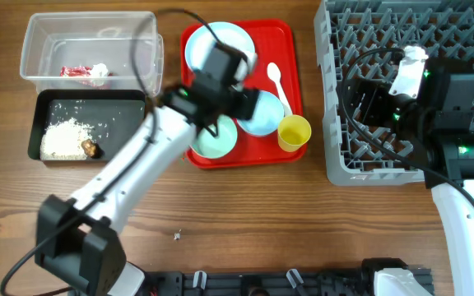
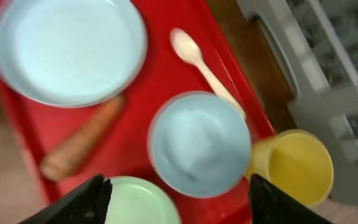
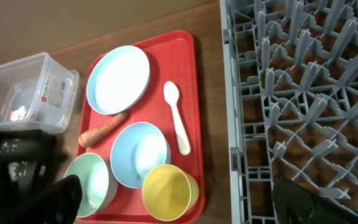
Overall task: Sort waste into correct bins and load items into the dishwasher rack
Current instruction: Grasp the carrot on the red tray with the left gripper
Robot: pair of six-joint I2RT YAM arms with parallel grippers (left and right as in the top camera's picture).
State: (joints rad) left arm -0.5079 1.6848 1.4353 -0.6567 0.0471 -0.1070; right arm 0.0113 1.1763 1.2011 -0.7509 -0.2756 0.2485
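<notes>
Left fingers point(image 2: 86, 202) wide, empty, above the red tray point(image 2: 166, 74): wrong-item risk.
The carrot piece point(image 2: 82, 144) lies on the red tray just beside the plate point(image 2: 67, 50), ahead of one finger and outside the gap. The pale-blue bowl point(image 2: 199, 144) sits under that gap, so a straight descent could clip its rim. Right fingers point(image 3: 303, 202) gape empty, off the red tray.

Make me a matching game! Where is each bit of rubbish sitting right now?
Things:
1. crumpled red-and-white wrapper
2. small brown food lump
3. orange carrot piece

Places:
A. on the flat red serving tray
B. inside the clear plastic tub
C. inside the shallow black tray

Pairs: 1-B, 2-C, 3-A
</notes>
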